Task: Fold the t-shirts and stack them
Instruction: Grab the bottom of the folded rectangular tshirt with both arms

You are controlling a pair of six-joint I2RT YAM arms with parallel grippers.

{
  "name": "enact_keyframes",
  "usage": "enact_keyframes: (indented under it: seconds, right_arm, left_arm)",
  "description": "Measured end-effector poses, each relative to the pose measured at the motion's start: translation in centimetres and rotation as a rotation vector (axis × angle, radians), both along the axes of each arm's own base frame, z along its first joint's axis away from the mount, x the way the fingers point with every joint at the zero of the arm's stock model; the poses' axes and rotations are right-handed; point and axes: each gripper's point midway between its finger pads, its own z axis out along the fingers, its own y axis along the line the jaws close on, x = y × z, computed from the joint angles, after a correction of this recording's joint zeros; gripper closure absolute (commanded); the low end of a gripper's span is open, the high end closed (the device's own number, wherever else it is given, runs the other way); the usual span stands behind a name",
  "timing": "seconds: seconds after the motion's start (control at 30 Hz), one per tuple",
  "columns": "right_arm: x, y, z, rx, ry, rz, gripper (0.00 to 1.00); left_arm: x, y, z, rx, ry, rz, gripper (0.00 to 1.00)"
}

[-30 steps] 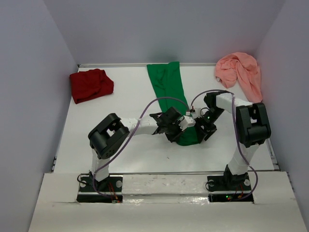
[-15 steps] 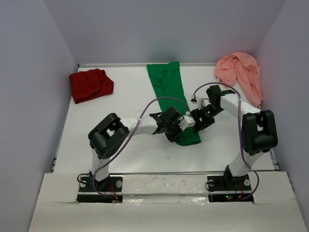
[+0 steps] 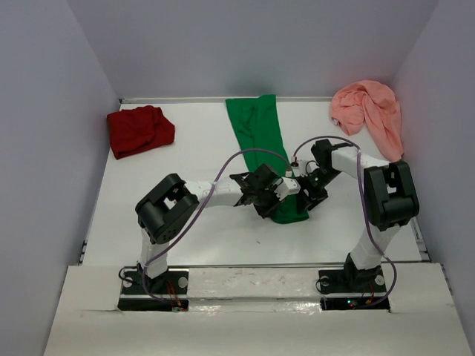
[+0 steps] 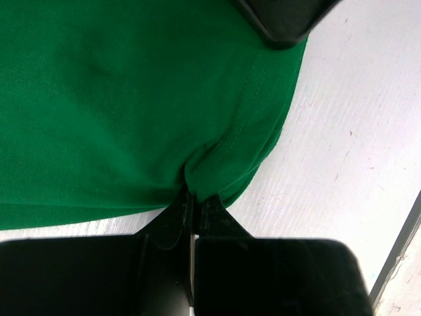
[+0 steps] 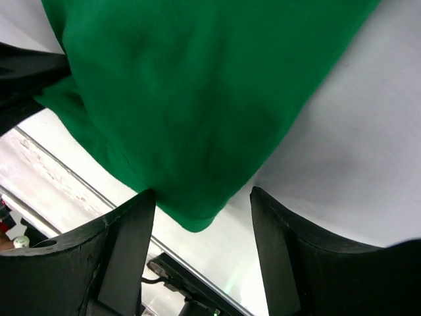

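At the middle of the table (image 3: 193,230), you have the green t-shirt (image 3: 260,141) lying as a long narrow strip that runs from the far edge toward the arms. Your left gripper (image 3: 272,194) sits at the strip's near end. The left wrist view shows its fingers pressed together on a small pinch of the green hem, and the cloth puckers into folds where it enters them. Your right gripper (image 3: 310,194) is just beside it, on the right side of the same near end. Its fingers stand apart, and the rounded corner of the green cloth lies in the gap between them. Whether either finger touches the cloth, you cannot tell. The dark red t-shirt (image 3: 139,130) lies crumpled at the far left corner. The salmon-pink t-shirt (image 3: 369,111) is bunched at the far right corner against the wall. The red one is well apart from the arms, but the pink one's near end reaches right up to the right arm in the top view.
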Motion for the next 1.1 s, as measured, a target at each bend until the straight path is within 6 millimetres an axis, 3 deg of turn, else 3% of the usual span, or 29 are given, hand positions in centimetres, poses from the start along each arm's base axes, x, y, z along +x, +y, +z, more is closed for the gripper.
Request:
enact_keyframes:
  seconds: [0.37,0.43,0.53,0.67,0.73,0.8,1.1]
  right_arm:
    - [-1.2,1.0,-0.5,-0.010,0.023,0.031,0.46]
    - [-1.2,1.1,-0.6,-0.010,0.017,0.033,0.52]
    - [-1.1,1.1,-0.8,-0.013,0.018,0.028,0.71]
    - [-1.0,1.1,-1.0,-0.019,0.012,0.027,0.82]
    - [-1.0,1.1,-1.0,-0.022,0.010,0.029,0.94]
    - [-1.0,1.1,-1.1,-0.025,0.009,0.027,1.00]
    - [-0.8,1.3,-0.9,-0.016,0.001,0.024,1.00]
  left_arm:
    - [0.0,0.0,0.0,0.000,0.000,0.000,1.00]
    - [0.0,0.0,0.0,0.000,0.000,0.000,1.00]
    - [0.0,0.0,0.0,0.000,0.000,0.000,1.00]
    - [0.0,0.0,0.0,0.001,0.000,0.000,1.00]
    - [0.0,0.1,0.0,0.002,0.000,0.000,1.00]
    - [0.0,0.1,0.0,0.002,0.001,0.000,1.00]
    - [0.2,0.8,0.2,0.016,-0.004,0.019,1.00]
